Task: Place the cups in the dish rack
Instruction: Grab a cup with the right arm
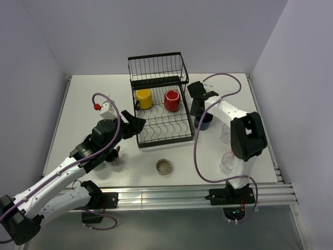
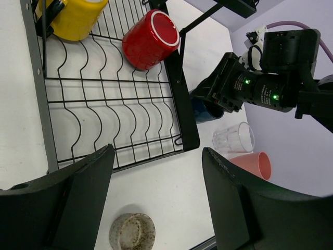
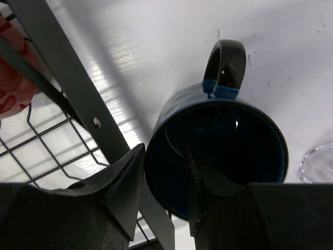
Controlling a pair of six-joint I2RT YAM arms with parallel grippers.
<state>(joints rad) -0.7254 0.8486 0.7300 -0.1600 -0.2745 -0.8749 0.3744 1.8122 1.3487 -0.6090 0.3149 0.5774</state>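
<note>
Because the navy mug [image 3: 229,151] stands upright on the table [image 1: 93,99] against the right side of the dish rack [image 1: 165,144], centre-right in the overhead view, I set the right gripper [image 3: 164,153] astride its rim, one finger inside and one outside. Whether it is clamped I cannot tell. The left gripper [image 2: 158,156] hangs spread and empty at the rack's lower-left corner, clear of the lift.

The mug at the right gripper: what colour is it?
Navy mug, best in right wrist view.
</note>
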